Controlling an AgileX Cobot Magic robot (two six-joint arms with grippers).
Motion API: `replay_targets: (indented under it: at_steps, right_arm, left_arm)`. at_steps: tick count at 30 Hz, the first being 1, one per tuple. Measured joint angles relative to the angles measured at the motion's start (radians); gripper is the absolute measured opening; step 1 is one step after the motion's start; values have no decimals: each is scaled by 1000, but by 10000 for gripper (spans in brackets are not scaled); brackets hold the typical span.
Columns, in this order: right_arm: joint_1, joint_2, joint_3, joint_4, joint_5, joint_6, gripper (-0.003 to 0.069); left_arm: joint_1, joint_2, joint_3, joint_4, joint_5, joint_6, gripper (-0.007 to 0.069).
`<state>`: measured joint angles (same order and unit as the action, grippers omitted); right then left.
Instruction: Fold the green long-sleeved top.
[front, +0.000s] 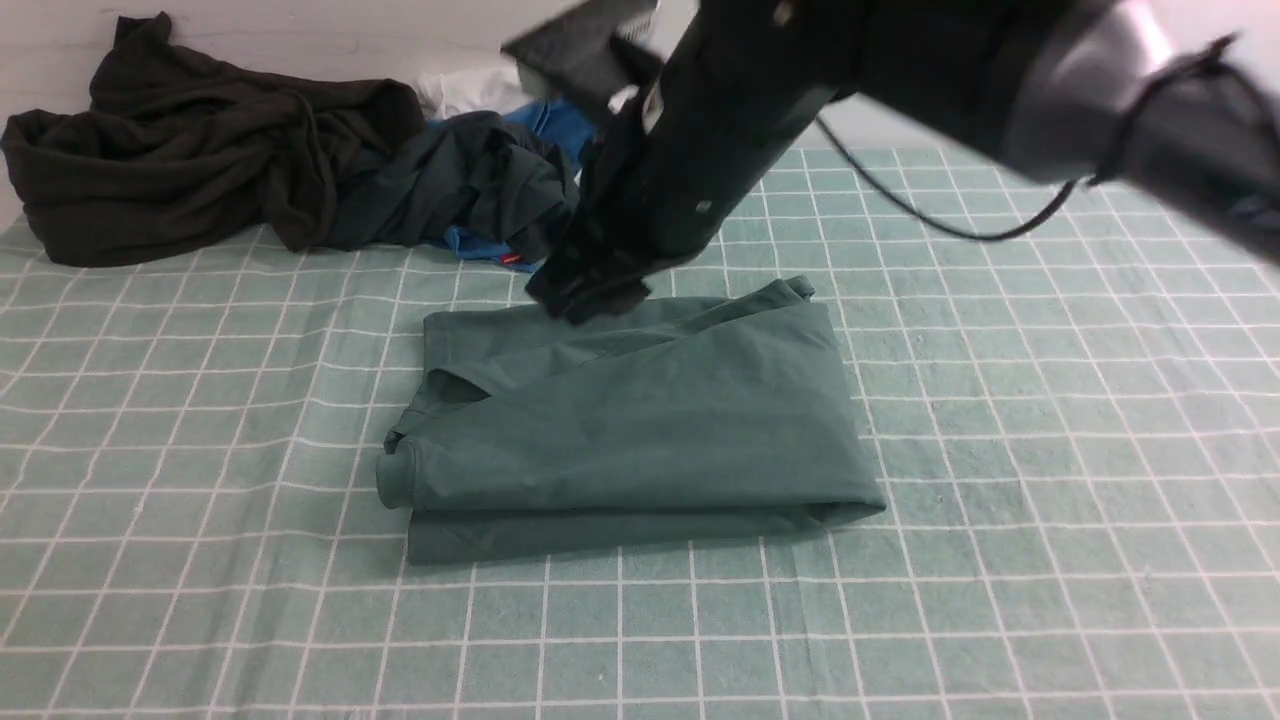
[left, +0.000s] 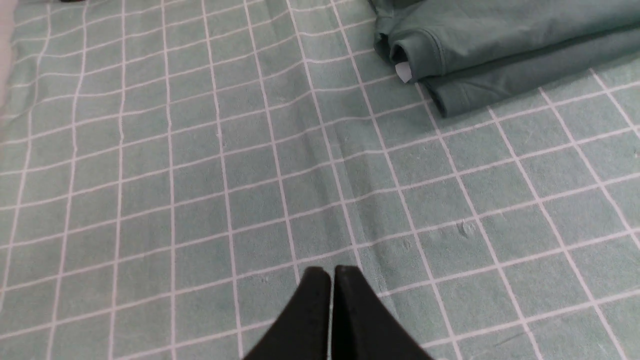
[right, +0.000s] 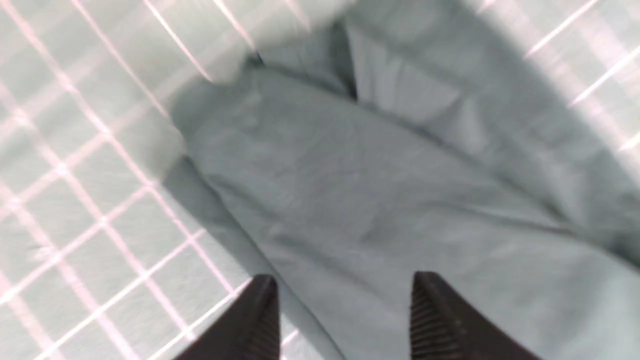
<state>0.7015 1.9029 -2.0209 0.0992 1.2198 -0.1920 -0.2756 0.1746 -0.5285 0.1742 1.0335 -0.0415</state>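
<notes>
The green long-sleeved top (front: 640, 420) lies folded into a thick rectangle in the middle of the checked cloth; its ribbed neck shows at its left end. My right gripper (front: 590, 295) hangs over the top's far left edge. In the right wrist view the right gripper (right: 345, 300) is open and empty, its fingers high above the top (right: 380, 200). My left gripper (left: 330, 272) is shut and empty above bare cloth, well away from the top's neck corner (left: 450, 55). The left arm is out of the front view.
A heap of clothes lies along the far left: a blackish garment (front: 190, 140), a dark one (front: 470, 185), a blue one (front: 555, 125) and a white one (front: 475, 90). The green checked tablecloth (front: 1050, 430) covers the table. The right arm (front: 1000, 70) crosses the top of the front view.
</notes>
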Motion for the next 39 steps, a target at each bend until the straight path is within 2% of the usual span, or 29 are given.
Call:
replay_targets:
  at_steps: [4, 7, 11, 12, 16, 22, 29, 39]
  right_arm:
    - [-6, -118, 28, 6, 18, -10, 197]
    - [-16, -259, 181, 10, -32, -11, 93]
    - [-16, -463, 444, 26, -197, -9, 9]
    - [-16, -474, 458, 26, -206, -7, 6]
    - [-16, -734, 730, 26, -374, 2, -12]
    - [-16, -1020, 987, 26, -473, 4, -13]
    - [-16, -1169, 1134, 27, -453, 6, -13]
    - [-16, -1183, 1147, 51, -320, 6, -13]
  left_arm:
    - [0, -132, 46, 2, -53, -6, -3]
    - [0, -188, 50, 2, -110, -6, -3]
    - [0, -192, 51, 1, -117, -6, -3]
    - [0, -192, 52, 1, -117, -6, -3]
    - [0, -192, 52, 1, -117, -6, -3]
    - [0, -192, 52, 1, -117, -6, -3]
    - [0, -192, 52, 1, -117, -6, -3]
    - [0, -194, 53, 1, -117, -6, -3]
